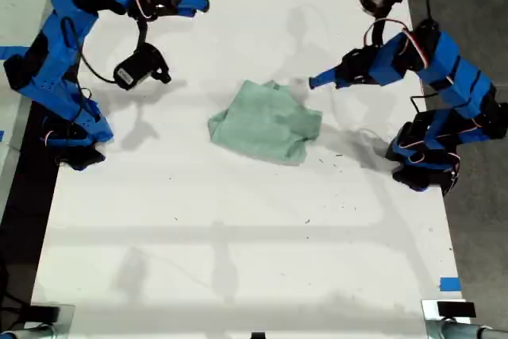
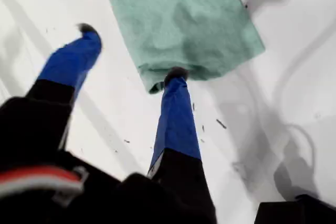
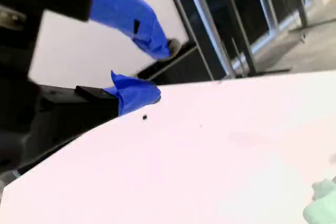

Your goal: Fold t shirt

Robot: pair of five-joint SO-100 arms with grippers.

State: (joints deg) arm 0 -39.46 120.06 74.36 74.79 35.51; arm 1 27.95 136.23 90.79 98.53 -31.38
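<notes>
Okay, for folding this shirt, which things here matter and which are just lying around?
Belongs to the job:
- the t shirt, fairly flat mid-table
- my first end effector, open above its edge
- my second end effector, open, away from it

Just lying about:
- blue tape at the white table's edge, exterior view's right

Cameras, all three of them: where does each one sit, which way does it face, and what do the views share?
Exterior view: above the table, looking down on the t shirt; both blue arms show, one at each side.
First wrist view: on my first gripper, looking down along its open jaws at the t shirt's edge; two blue fingers show.
Second wrist view: on my second gripper, raised, looking across the table toward an edge; blue fingers show.
Shared: all three see the table and t shirt, the second wrist view only a corner.
</notes>
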